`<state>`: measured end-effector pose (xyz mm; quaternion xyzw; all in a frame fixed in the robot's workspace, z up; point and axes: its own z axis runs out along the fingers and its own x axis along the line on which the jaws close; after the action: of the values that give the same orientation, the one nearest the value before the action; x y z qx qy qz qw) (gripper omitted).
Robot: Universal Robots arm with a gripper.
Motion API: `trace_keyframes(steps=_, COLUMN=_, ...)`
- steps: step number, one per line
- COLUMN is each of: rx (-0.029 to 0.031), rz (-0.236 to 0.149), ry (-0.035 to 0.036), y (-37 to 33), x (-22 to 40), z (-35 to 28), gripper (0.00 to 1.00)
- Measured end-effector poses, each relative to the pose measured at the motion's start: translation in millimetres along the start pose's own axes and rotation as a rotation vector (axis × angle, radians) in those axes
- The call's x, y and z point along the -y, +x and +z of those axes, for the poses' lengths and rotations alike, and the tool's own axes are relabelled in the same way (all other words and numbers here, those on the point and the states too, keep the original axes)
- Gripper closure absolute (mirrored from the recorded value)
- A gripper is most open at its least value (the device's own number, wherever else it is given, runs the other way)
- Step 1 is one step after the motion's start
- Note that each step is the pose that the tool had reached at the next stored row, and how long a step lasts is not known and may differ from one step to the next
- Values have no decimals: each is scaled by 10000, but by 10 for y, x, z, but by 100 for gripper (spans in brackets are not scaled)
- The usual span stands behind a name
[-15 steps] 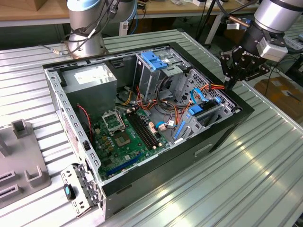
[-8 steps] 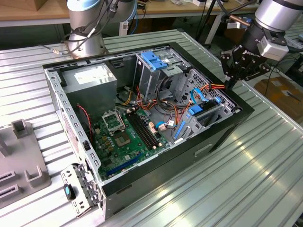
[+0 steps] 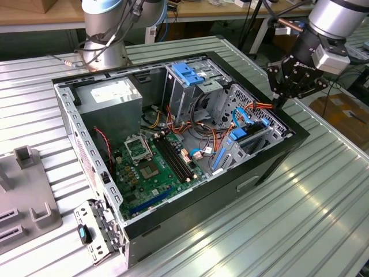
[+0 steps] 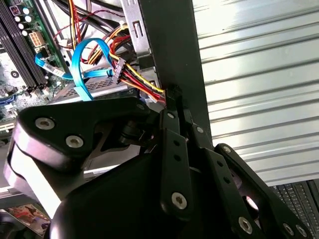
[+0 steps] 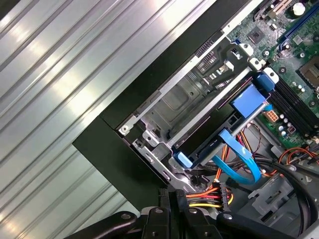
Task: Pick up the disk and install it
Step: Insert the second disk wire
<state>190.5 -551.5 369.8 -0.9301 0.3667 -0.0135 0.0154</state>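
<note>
Black gripper [image 4: 175, 99] fingers, closed on the power wires (tips partly hidden), touch the computer case [image 4: 169, 45] rim in the second wrist view. First wrist view: the disk [image 5: 219, 127] sits in the case's bay, mostly hidden by its blue rails.

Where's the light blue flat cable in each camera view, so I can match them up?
Exterior view: the blue cable loops by the drive cage, towards the exterior view's right.
Second wrist view: it arches between the motherboard and the power wires.
First wrist view: it loops beside those wires.
Shared landmark: the red-yellow-black power wires.
</note>
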Motion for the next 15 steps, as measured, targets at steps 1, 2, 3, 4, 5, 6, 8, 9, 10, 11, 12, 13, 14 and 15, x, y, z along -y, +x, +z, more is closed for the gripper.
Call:
trace_keyframes(steps=1, rx=1, rz=1, ry=0, y=-12, x=-11, z=0, gripper=84)
trace_keyframes(steps=2, rx=0, rz=0, ry=1, y=-25, x=-23, z=-1, gripper=84)
trace_keyframes(steps=3, rx=0, rz=0, ry=0, y=-52, x=-49, z=-3, gripper=84)
trace_keyframes(steps=4, rx=0, rz=1, ry=1, y=-75, x=-70, z=-3, gripper=84)
trace_keyframes(steps=5, rx=-1, rz=1, ry=1, y=-89, x=-83, z=-4, gripper=84)
trace_keyframes(steps=6, rx=-1, rz=1, ry=2, y=-98, x=-92, z=-4, gripper=84)
trace_keyframes(steps=8, rx=-2, rz=28, ry=2, y=-117, x=-110, z=-5, gripper=84)
trace_keyframes(steps=9, rx=-6, rz=145, ry=-1, y=-121, x=-113, z=-5, gripper=84)
trace_keyframes(steps=10, rx=-12, rz=296, ry=-3, y=-121, x=-113, z=-5, gripper=84)
trace_keyframes(steps=11, rx=-18, rz=455, ry=-5, y=-122, x=-114, z=-5, gripper=84)
trace_keyframes(steps=12, rx=-22, rz=552, ry=-7, y=-122, x=-114, z=-5, gripper=84)
trace_keyframes(steps=13, rx=-26, rz=655, ry=-8, y=-122, x=-114, z=-5, gripper=84)
trace_keyframes(steps=14, rx=-31, rz=775, ry=-10, y=-122, x=-114, z=-5, gripper=84)
trace_keyframes(steps=15, rx=-36, rz=886, ry=-11, y=-122, x=-114, z=-4, gripper=84)
